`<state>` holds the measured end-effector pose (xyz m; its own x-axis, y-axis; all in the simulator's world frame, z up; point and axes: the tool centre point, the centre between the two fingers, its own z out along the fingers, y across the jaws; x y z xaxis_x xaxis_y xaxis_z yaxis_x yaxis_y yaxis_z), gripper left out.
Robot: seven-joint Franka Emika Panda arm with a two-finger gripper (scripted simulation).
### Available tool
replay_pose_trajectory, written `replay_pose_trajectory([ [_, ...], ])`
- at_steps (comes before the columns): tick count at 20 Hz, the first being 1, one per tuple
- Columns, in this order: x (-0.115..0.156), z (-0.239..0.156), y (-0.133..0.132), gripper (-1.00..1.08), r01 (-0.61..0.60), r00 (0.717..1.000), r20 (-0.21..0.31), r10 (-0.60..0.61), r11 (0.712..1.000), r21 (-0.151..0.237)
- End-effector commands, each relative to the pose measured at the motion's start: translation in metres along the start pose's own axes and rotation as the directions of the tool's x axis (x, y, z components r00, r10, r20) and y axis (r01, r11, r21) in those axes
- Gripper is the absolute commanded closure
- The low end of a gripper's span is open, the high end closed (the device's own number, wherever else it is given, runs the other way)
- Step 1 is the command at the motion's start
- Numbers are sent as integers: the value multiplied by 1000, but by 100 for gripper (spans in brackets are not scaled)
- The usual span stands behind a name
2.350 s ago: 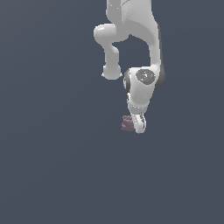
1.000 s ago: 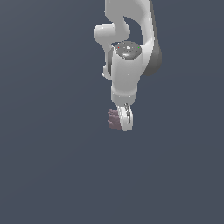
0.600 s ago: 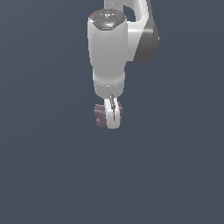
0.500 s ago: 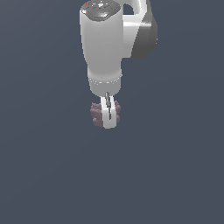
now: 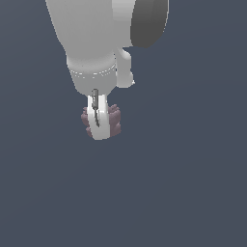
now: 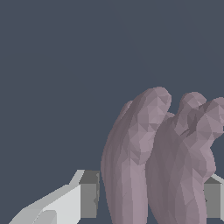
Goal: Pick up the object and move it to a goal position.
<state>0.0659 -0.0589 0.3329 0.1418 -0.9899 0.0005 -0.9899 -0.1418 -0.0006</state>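
Observation:
The object (image 5: 114,122) is a small lumpy mauve-purple clump with ridges, seen in the exterior view just under the white arm. My gripper (image 5: 100,126) is shut on it, its white fingers (image 5: 98,120) crossing the front of the clump so that purple bulges show on either side. In the wrist view the object (image 6: 162,162) fills the space between the two grey pads (image 6: 89,199), which press against its sides. The clump hangs with no surface visibly touching it.
The large white arm body (image 5: 91,34) with a dark grey joint cap (image 5: 149,21) fills the upper part of the exterior view. Everything else is a flat dark blue-grey background.
The arm with the clump in its fingers has moved toward the exterior view's left and closer to the camera, so it now looks much larger. The grip on the object is unchanged.

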Motion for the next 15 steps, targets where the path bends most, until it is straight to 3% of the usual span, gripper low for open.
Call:
replay_pose_trajectory([
  [1,7,-9,-4,108,1,1000,0,-1,1000,0],
  [15,19,-24,-12,108,0,1000,0,0,1000,-1],
])
